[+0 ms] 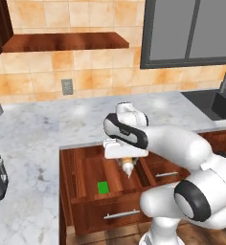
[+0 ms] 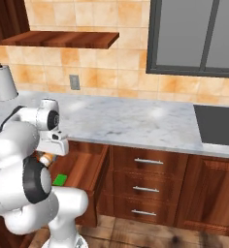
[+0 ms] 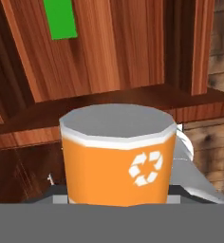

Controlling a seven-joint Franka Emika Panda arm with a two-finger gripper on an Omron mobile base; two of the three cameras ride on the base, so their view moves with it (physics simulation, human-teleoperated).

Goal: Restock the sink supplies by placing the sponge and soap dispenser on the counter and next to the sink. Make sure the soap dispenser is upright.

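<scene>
Above my open drawer (image 1: pixel 86 177) it's free; counter (image 1: pixel 86 124) lip overhangs its back, drawer walls box both sides, sponge (image 1: pixel 103 187) on the floor.

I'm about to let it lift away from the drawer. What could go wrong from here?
1. The hand holds the soap dispenser tilted, pump pointing down, so it may reach the counter lying over rather than upright.
2. The drawer walls stand below the bottle, so a low sideways move might clip it loose.
3. The sponge lies on the drawer floor and could get forgotten.
</scene>
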